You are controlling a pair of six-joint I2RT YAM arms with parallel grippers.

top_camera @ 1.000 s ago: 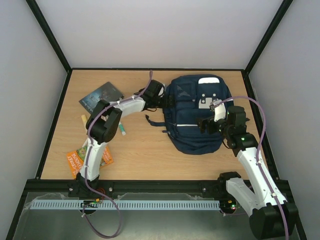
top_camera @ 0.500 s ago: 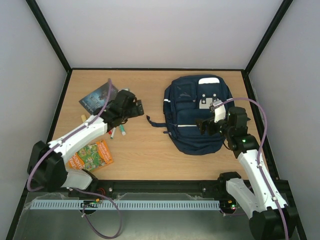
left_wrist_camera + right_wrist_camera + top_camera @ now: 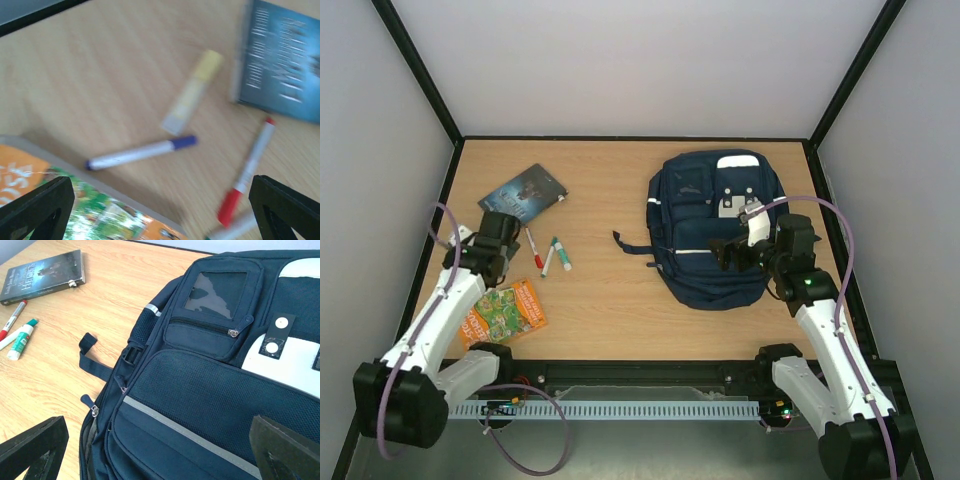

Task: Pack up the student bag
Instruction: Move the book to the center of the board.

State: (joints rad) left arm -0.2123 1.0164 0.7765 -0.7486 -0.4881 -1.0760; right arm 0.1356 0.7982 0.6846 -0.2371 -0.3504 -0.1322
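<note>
The left arm (image 3: 438, 312) and right arm (image 3: 832, 335) have glossy white link shells between bulky black joint housings. 1 lilac cable (image 3: 825, 212) loops along each. The left gripper (image 3: 160, 212) and right gripper (image 3: 160, 452) have blocky matte-black fingers (image 3: 35, 445). A green light (image 3: 807, 279) glows on the right arm.

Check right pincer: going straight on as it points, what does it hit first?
Probably the bag, at its mesh front pocket; the open right pincer aims down onto it. Gap unclear.
</note>
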